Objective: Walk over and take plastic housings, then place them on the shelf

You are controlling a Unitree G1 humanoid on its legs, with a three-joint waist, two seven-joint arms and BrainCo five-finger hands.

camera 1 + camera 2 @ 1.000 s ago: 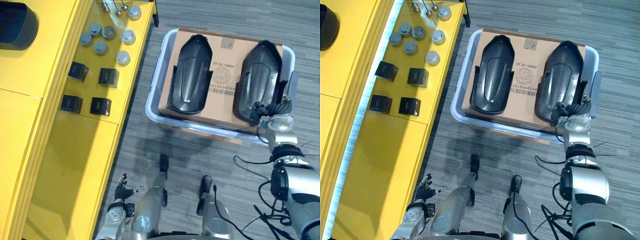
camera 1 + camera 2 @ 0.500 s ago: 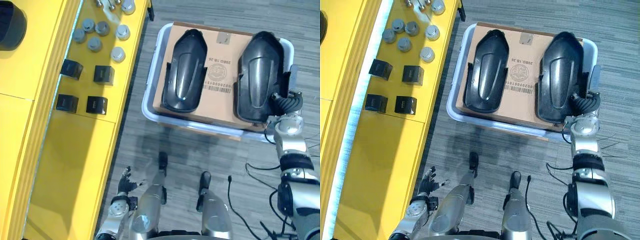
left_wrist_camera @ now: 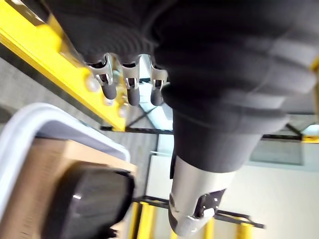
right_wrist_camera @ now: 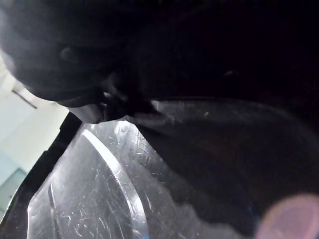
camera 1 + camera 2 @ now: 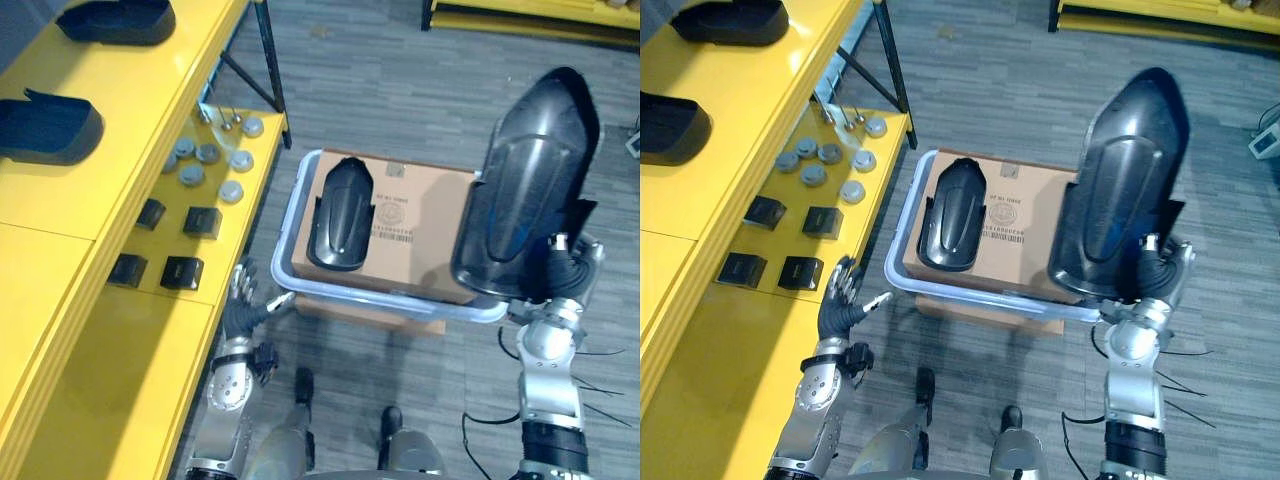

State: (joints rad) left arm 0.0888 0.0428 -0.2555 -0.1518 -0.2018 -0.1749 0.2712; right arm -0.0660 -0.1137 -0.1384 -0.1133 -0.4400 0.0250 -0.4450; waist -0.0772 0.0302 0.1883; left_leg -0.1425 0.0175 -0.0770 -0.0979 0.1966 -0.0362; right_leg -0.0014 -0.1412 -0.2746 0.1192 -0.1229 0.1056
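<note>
Right robot hand [image 5: 567, 273] is clenched on the lower edge of a black plastic housing [image 5: 530, 190], held upright in the air over the right end of the white bin [image 5: 283, 262]. Second housing [image 5: 340, 215] lies flat on the cardboard sheet [image 5: 420, 230] at the bin's left end. Left robot hand [image 5: 240, 298] is released, fingers spread, just beside the bin's near left corner and the yellow shelf [image 5: 60, 230] edge. On the shelf: two dark housings [image 5: 45, 125], grey caps [image 5: 205, 165], small black boxes [image 5: 182, 270].
</note>
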